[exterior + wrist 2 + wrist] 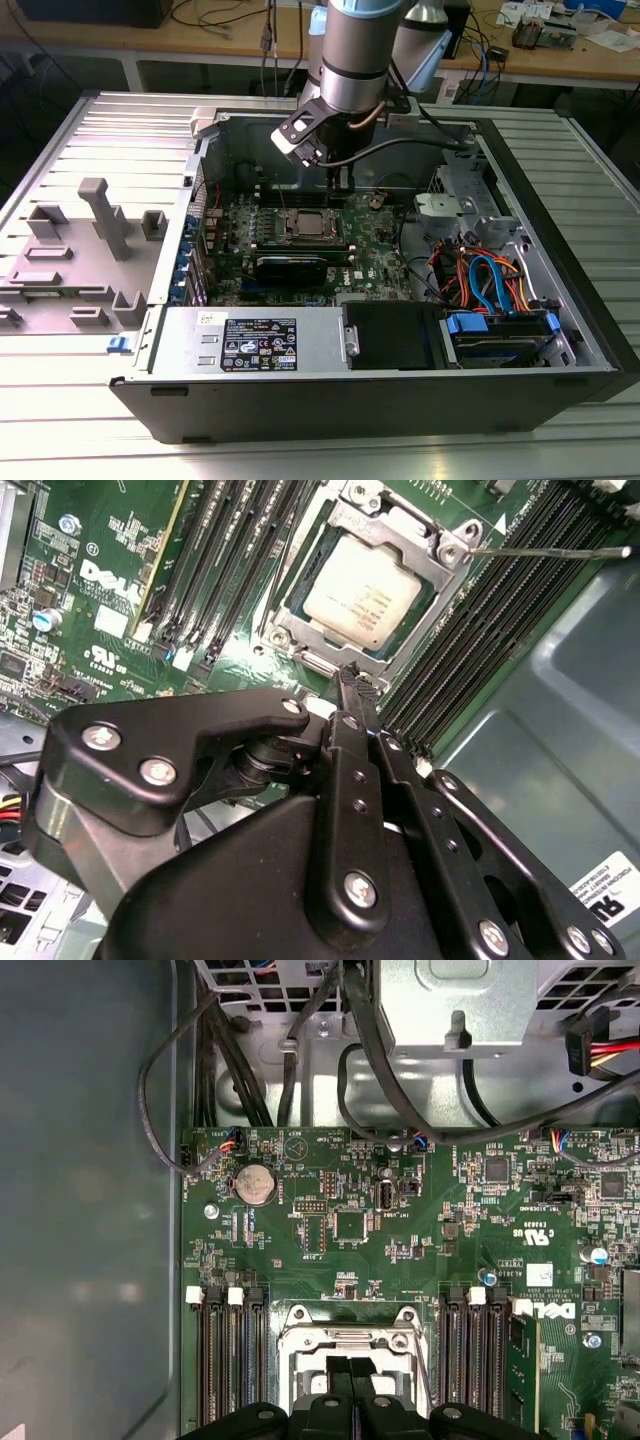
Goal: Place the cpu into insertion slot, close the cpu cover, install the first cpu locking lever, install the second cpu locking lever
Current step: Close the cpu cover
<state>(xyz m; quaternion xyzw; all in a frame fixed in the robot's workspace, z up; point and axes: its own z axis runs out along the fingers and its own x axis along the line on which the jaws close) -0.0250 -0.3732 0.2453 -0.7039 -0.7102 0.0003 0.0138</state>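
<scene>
Open computer case (330, 410), green board (420, 1260) inside, insertion slot (308, 226) mid-board. The cpu cover (405, 522) is down over the slot and the cpu (362, 592) is seated in it. One locking lever (545, 552) sticks out free from the slot's corner. Gripper (350, 680) sits at the slot's edge, fingers pressed together, nothing pinched. My read: push the lever with the tip only, staying off the memory slots (470, 650) flanking the slot. Writing: white print on the board, label sticker (258, 352) well away from the slot.

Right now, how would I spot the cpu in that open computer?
Look inside the open computer case at the green circuit board. Near its middle, between banks of long black memory slots, lies the cpu: a flat square with a pale silver top, ringed by the metal cpu cover.
</scene>
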